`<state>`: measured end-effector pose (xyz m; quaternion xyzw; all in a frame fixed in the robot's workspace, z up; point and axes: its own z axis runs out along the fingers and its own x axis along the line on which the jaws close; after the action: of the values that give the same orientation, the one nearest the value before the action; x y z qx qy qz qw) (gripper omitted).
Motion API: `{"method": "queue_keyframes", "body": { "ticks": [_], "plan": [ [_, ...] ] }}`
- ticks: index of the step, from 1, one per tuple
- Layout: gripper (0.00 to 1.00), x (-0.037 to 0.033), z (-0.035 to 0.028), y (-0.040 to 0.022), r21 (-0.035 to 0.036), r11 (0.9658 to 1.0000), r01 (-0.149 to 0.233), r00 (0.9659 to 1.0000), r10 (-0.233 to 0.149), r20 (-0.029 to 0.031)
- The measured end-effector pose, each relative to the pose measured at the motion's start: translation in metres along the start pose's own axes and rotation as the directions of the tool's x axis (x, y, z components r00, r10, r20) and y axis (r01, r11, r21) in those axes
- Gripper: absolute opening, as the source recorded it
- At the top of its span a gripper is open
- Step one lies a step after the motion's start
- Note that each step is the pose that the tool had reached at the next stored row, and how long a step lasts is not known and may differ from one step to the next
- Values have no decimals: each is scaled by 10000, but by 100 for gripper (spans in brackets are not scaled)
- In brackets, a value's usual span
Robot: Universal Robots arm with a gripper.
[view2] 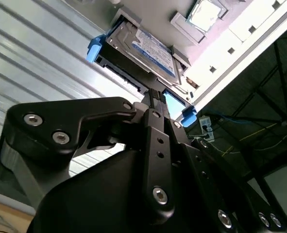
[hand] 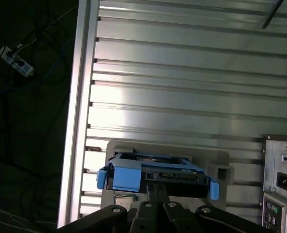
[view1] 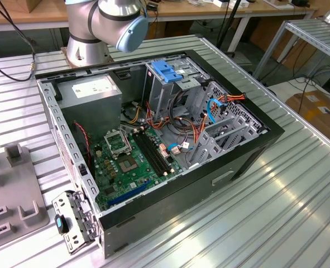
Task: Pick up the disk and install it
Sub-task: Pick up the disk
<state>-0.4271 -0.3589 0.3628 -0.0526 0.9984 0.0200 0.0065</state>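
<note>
Gripper (view2: 154, 92) at edge of disk (view2: 150, 48)

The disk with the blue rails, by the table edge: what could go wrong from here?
1. The disk sits on a grey holder near the edge of the table; a slip might send it to the floor.
2. The end effector hovers shut above its long side, so it could bump the disk if lowered.
3. Loose cables crowd the open computer case and might snag it.
</note>
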Motion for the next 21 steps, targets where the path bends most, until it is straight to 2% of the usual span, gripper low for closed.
{"method": "queue_keyframes", "body": {
  "ticks": [1,2,3,4,7,8,9,10,14,21],
  "plan": [
    [11,0,1,0,-5,9994,337,9994,-337,-13],
    [11,0,2,0,-12,9972,747,9972,-747,-28],
    [11,0,4,0,-20,9933,1157,9933,-1157,-44],
    [11,0,6,0,-28,9877,1561,9877,-1561,-60],
    [11,0,9,0,-39,9773,2118,9773,-2118,-77],
    [11,0,10,-1,-44,9727,2321,9726,-2322,-83],
    [11,0,11,-1,-50,9645,2639,9645,-2639,-89],
    [11,0,12,0,-55,9579,2871,9578,-2872,-95],
    [11,0,12,-1,-57,9554,2952,9554,-2952,-97],
    [11,0,12,-1,-58,9554,2954,9553,-2955,-97]
  ]
}}
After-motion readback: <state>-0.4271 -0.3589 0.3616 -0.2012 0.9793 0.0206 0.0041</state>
